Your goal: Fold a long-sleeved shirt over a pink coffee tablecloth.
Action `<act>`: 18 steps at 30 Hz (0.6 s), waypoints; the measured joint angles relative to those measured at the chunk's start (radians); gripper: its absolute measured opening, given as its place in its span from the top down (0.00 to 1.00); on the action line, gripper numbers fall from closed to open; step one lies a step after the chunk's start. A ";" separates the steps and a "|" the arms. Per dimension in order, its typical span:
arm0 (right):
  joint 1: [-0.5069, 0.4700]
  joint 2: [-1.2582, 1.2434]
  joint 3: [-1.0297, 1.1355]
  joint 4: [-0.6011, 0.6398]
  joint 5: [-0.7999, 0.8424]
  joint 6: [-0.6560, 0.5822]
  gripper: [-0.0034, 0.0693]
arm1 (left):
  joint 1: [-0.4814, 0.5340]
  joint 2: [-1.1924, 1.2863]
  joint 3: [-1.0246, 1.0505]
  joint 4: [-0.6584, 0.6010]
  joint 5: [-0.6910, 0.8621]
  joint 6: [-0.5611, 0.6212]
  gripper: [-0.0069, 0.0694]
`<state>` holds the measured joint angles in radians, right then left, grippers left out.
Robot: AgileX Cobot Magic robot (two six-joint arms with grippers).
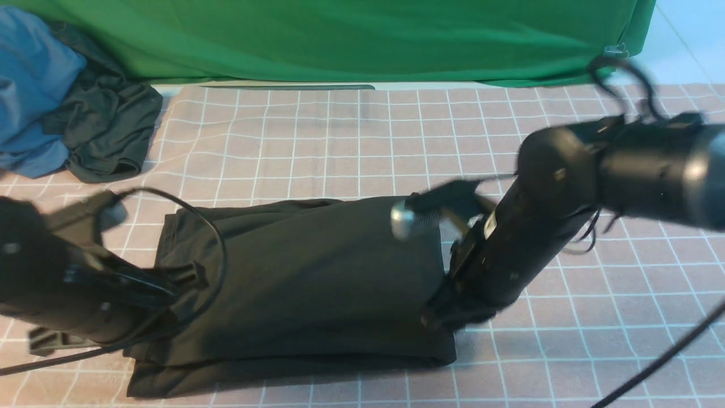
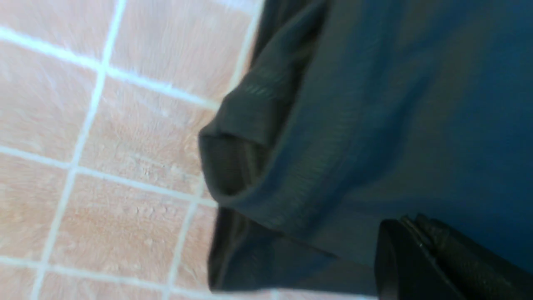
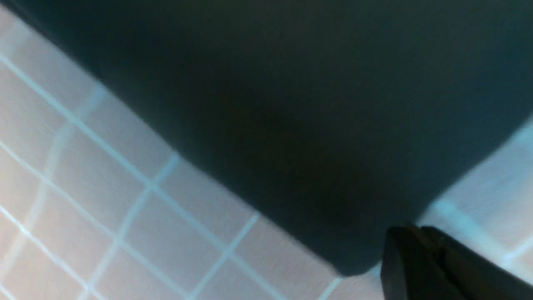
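Your folded long-sleeved shirt (image 1: 306,283) lies on the pink coffee tablecloth (image 1: 595,317). At its left edge, your left gripper (image 2: 410,233) has jaws pressed together on the fabric; at its right edge, your right gripper (image 3: 412,235) pinches a corner likewise. Beyond the shirt, a blue garment (image 1: 28,85) and dark garment (image 1: 107,130) sit before a green cloth (image 1: 340,39).

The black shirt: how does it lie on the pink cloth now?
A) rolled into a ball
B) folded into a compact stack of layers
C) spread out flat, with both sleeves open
B: the black shirt lies as a rectangular stack on the pink cloth, layered edges showing, no sleeves out.
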<state>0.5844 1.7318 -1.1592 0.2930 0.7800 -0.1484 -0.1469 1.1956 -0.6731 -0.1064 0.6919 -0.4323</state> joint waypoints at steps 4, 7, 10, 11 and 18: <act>-0.057 -0.089 -0.017 -0.004 -0.067 0.022 0.88 | 0.000 -0.182 0.000 -0.013 0.047 0.003 0.87; -0.098 -0.095 -0.061 -0.005 -0.062 0.024 0.82 | 0.000 -0.314 0.000 -0.016 0.060 0.003 0.87; -0.130 -0.074 -0.106 -0.007 -0.049 0.026 0.69 | 0.000 -0.437 0.000 -0.017 0.064 0.003 0.87; -0.136 -0.062 -0.122 -0.007 -0.048 0.029 0.63 | 0.000 -0.480 0.000 -0.017 0.064 0.004 0.87; -0.142 0.081 -0.246 -0.007 -0.050 0.048 0.21 | 0.000 -0.678 0.000 -0.020 0.100 0.020 0.87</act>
<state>0.4426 1.8128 -1.4056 0.2855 0.7303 -0.1000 -0.1469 0.5179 -0.6731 -0.1262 0.7920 -0.4127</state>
